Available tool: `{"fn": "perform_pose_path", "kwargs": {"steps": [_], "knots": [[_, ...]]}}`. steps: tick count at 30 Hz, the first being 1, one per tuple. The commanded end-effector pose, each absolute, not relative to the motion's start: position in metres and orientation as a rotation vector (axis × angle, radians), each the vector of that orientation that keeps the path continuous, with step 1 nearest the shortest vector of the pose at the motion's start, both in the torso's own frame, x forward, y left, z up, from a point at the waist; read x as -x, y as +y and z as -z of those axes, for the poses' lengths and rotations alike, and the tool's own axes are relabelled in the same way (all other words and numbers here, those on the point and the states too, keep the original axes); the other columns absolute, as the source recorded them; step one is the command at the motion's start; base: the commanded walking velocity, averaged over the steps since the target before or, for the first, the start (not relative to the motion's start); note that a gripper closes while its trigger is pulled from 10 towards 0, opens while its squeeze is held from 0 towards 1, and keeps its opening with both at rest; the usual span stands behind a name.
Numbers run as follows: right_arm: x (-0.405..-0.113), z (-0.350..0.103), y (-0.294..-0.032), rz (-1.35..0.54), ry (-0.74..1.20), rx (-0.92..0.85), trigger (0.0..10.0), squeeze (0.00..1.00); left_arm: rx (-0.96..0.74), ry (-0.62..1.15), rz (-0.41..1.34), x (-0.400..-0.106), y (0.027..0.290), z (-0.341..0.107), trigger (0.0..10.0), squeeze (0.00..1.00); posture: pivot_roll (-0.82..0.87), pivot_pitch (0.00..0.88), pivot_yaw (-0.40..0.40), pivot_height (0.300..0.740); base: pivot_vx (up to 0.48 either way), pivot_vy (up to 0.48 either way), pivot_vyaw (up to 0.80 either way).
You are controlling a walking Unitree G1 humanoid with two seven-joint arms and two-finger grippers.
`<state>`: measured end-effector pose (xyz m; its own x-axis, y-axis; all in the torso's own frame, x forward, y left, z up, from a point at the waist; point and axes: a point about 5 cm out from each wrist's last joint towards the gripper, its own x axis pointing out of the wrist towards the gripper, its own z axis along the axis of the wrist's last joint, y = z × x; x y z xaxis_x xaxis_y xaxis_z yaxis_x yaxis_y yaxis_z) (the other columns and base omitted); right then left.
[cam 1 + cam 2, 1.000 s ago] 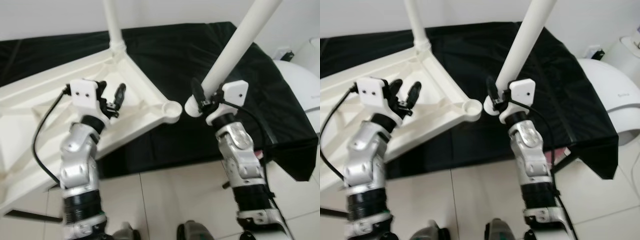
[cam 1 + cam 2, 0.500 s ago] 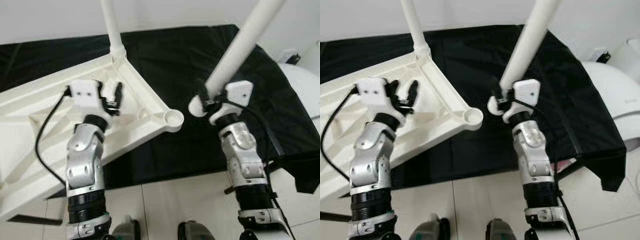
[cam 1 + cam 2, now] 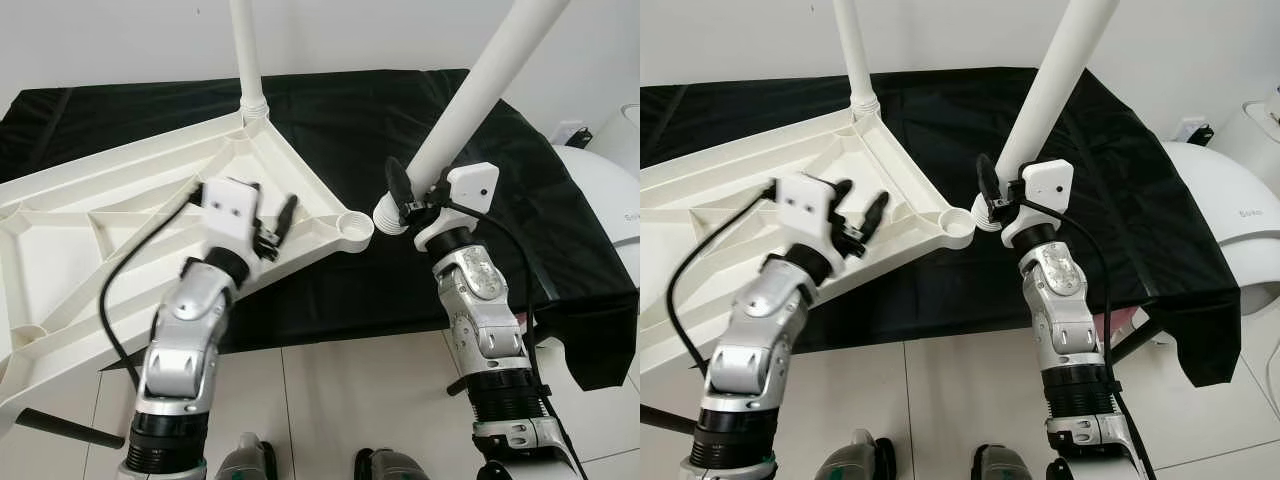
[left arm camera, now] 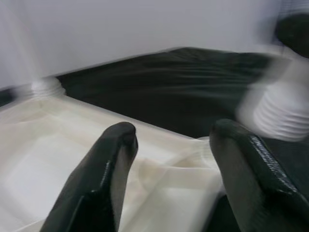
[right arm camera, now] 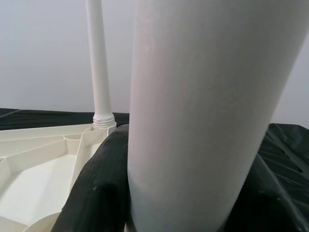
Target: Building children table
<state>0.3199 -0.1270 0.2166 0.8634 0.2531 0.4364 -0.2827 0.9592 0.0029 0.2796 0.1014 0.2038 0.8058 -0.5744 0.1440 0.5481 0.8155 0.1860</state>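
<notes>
Leg (image 3: 480, 95) clamped in right tool (image 3: 402, 200)

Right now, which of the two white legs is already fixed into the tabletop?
The thin upright leg at the tabletop's far corner; the thick one is tilted in the right gripper.

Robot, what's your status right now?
Right pincer shut on white plastic table leg. Left pincer open over upturned white tabletop. Corner socket unobstructed.

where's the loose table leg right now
The leg is on the robot's right, clamped near its threaded end in the right gripper, tilted, with that end just beside the empty corner socket of the upturned tabletop.
</notes>
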Motion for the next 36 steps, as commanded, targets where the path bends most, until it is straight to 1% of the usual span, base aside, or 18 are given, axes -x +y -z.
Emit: {"fn": "perform_pose_path", "kwargs": {"steps": [1,5,13,15,19,25,29,36], "knots": [[-0.319,-0.218,-0.128,-0.283,-0.459,-0.066,10.0,0.00,-0.173,-0.161,0.757,-0.276,0.090,-0.197,10.0,0.00,-0.05,0.134,0.001,0.740,0.000,0.000,0.00],[-0.319,-0.219,-0.129,-0.281,-0.460,-0.062,10.0,0.00,-0.229,-0.109,0.809,-0.279,0.078,-0.187,10.0,0.00,-0.07,0.135,0.005,0.740,0.000,0.000,0.00],[-0.318,-0.219,-0.131,-0.275,-0.461,-0.058,10.0,0.00,-0.283,-0.067,0.849,-0.282,0.069,-0.178,10.0,0.00,-0.07,0.138,0.007,0.740,0.000,0.000,0.00],[-0.318,-0.219,-0.131,-0.274,-0.461,-0.056,10.0,0.00,-0.340,-0.022,0.840,-0.287,0.067,-0.171,10.0,0.00,-0.07,0.141,0.008,0.740,0.000,0.000,0.00],[-0.318,-0.220,-0.132,-0.269,-0.464,-0.053,10.0,0.00,-0.387,0.039,0.825,-0.295,0.071,-0.163,10.0,0.00,-0.08,0.143,0.013,0.740,0.000,0.000,0.00],[-0.316,-0.220,-0.134,-0.257,-0.467,-0.051,10.0,0.00,-0.401,0.096,0.781,-0.304,0.080,-0.159,10.0,0.00,-0.08,0.146,0.022,0.740,0.000,0.000,0.00],[-0.316,-0.220,-0.135,-0.254,-0.468,-0.051,10.0,0.00,-0.401,0.101,0.770,-0.306,0.082,-0.160,10.0,0.00,-0.08,0.147,0.023,0.740,0.000,0.000,0.00],[-0.315,-0.219,-0.135,-0.246,-0.467,-0.055,10.0,0.00,-0.375,0.040,0.759,-0.308,0.087,-0.177,10.0,0.00,-0.08,0.149,0.030,0.740,0.000,0.000,0.00]]}}
